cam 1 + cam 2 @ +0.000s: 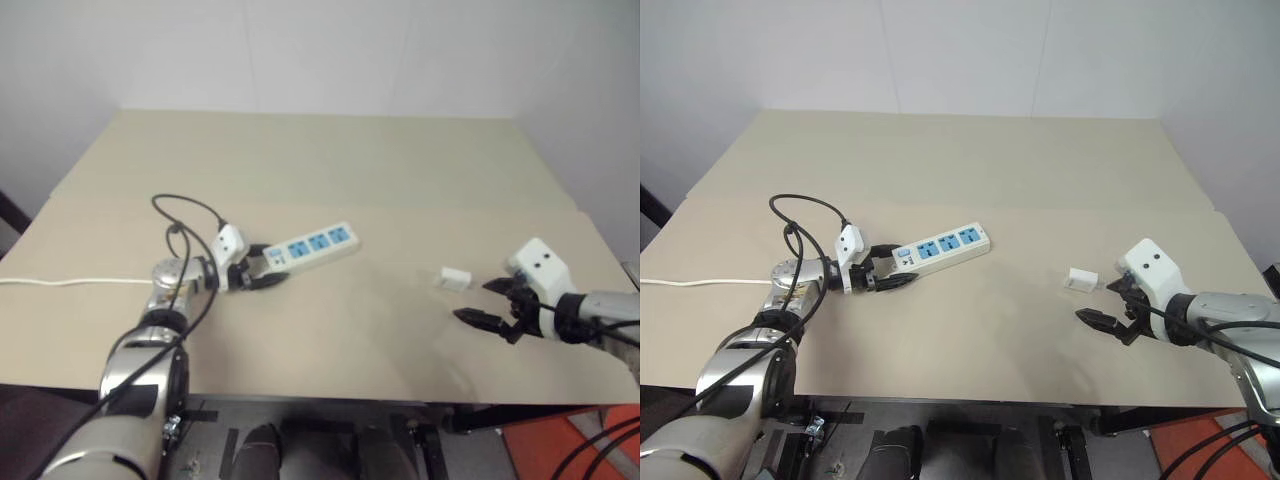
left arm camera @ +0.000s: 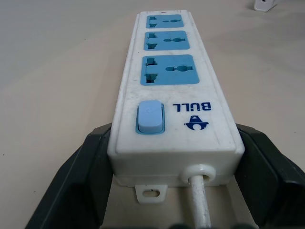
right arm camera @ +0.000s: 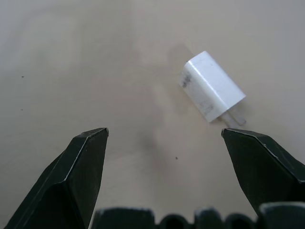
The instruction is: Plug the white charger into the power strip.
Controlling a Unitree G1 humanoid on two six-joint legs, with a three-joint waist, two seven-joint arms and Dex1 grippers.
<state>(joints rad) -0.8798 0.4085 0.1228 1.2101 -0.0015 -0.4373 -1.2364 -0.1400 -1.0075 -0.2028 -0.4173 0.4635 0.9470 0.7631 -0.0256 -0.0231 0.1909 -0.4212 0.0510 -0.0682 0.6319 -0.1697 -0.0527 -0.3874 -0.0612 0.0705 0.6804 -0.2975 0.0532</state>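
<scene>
1. The power strip (image 1: pixel 312 246) lies flat on the tan table (image 1: pixel 330 160), a bit left of the middle, running at a slant with its three blue sockets facing up.
2. The left gripper (image 1: pixel 262 276) has its two black fingers clamped on the strip's switch end, one finger against each long side; from the wrist you can see the blue switch (image 2: pixel 150 116) and the "BULL" mark sitting right between them.
3. The strip's white cord (image 2: pixel 200 202) comes out of that same end, back toward the wrist.
4. The charger (image 1: pixel 1080 279) lies on its side on the table, well apart from the strip, over on the right.
5. Its metal prongs (image 3: pixel 234 119) stick out sideways, close to one finger of the right gripper (image 1: pixel 1106 302).
6. That right gripper is spread wide and holds nothing; it sits just beside the charger, not touching it.
</scene>
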